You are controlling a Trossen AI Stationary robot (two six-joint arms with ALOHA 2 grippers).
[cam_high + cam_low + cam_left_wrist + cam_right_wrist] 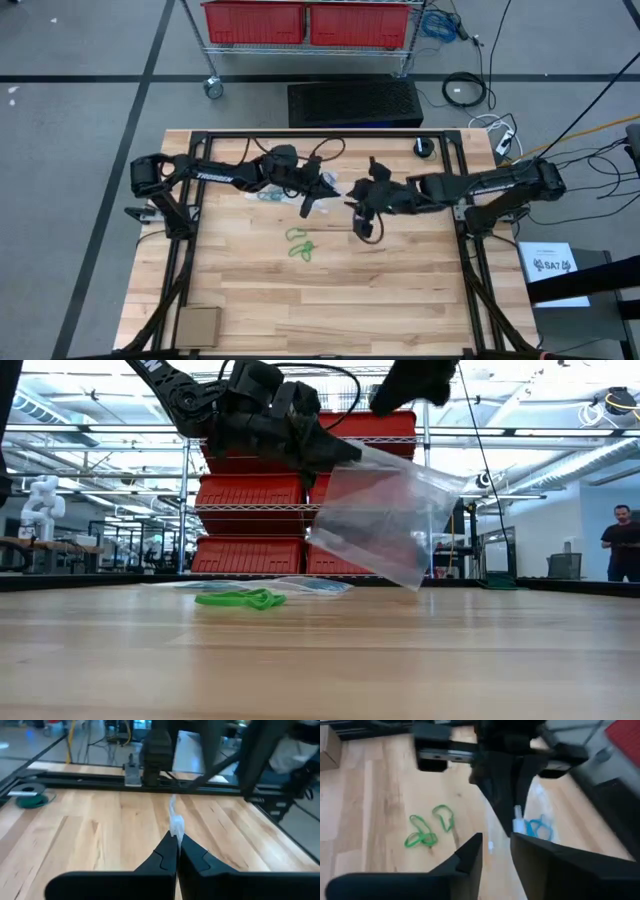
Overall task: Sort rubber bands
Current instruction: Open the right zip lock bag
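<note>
The low view showed the left gripper (340,455) raised above the table with a clear plastic bag (385,515) hanging from its tip, the jaws clenched on the bag's upper edge; in the left wrist view the two fingers (167,857) met with a scrap of clear film pinched between them. The right gripper (495,847) sat just across from it, its jaws parted with a plain gap between them and nothing in that gap, the bag's edge lying just ahead of them. The green rubber bands (300,245) lay loose on the wooden table (400,290) below and to one side of both sets of jaws, well apart from the bag's mouth; the right wrist view showed them as two tangled loops (427,830). A few blue rubber bands (537,827) rested beyond the right jaws, under or inside a second flat bag on the table, which of the two I could not tell. By my reading the step in hand was a handover of the bag, or the opening of its mouth, before any band went in. The next move called for the free right jaws to close on the bag's edge beside the left gripper, while the left kept the bag's mouth up and reachable.
</note>
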